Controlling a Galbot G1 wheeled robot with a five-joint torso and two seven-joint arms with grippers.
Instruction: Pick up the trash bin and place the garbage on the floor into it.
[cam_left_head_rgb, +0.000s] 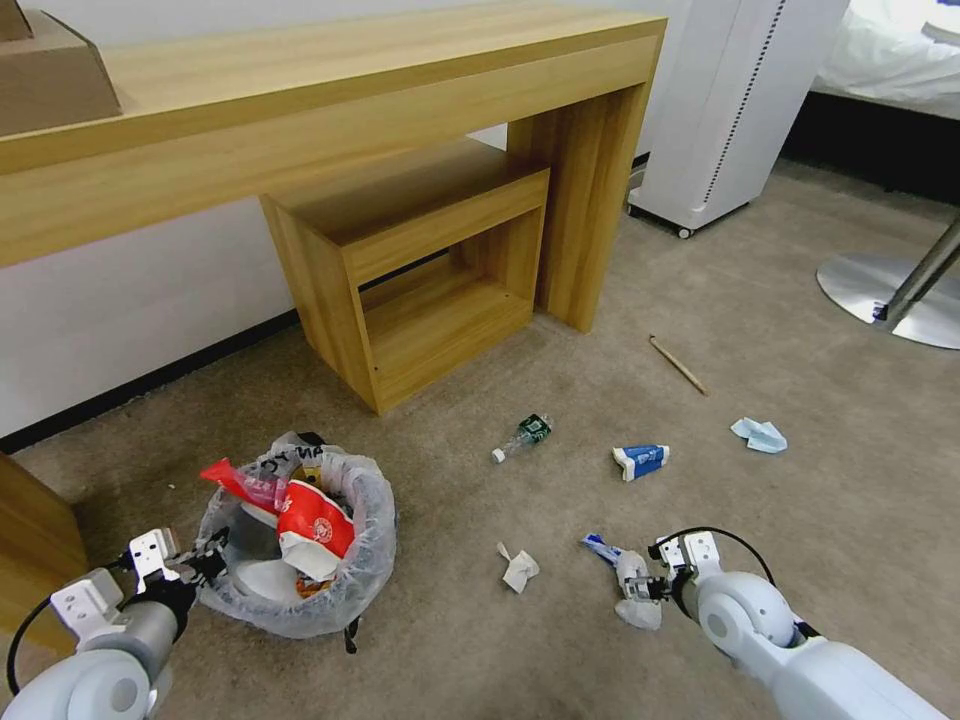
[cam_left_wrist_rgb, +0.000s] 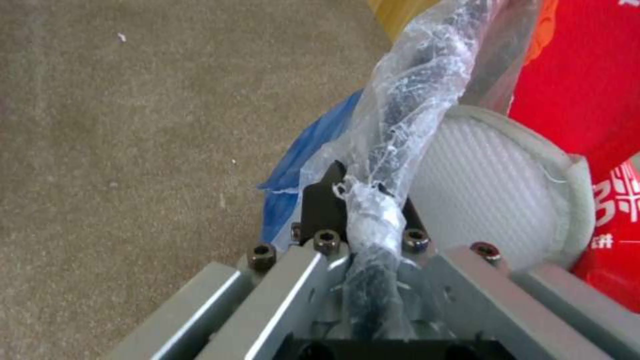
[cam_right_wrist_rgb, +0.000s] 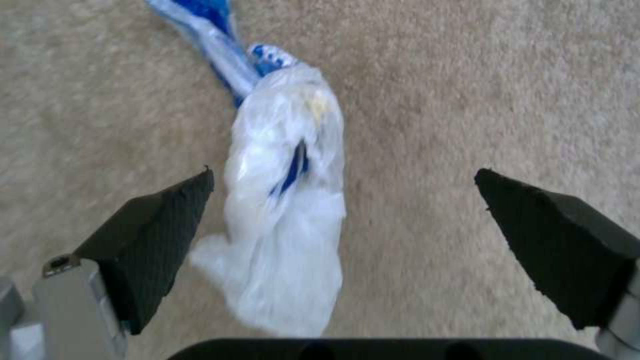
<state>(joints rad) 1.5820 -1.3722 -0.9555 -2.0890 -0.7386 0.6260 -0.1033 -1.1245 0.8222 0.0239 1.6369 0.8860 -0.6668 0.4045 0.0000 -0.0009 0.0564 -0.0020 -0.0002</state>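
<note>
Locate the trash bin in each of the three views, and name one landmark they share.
Head view: the trash bin sits low on the left on the floor, its rim pinched by the left gripper.
Left wrist view: its bag-wrapped rim runs up between the shut fingers.
Right wrist view: not in it.
Shared landmark: the beige carpet.
</note>
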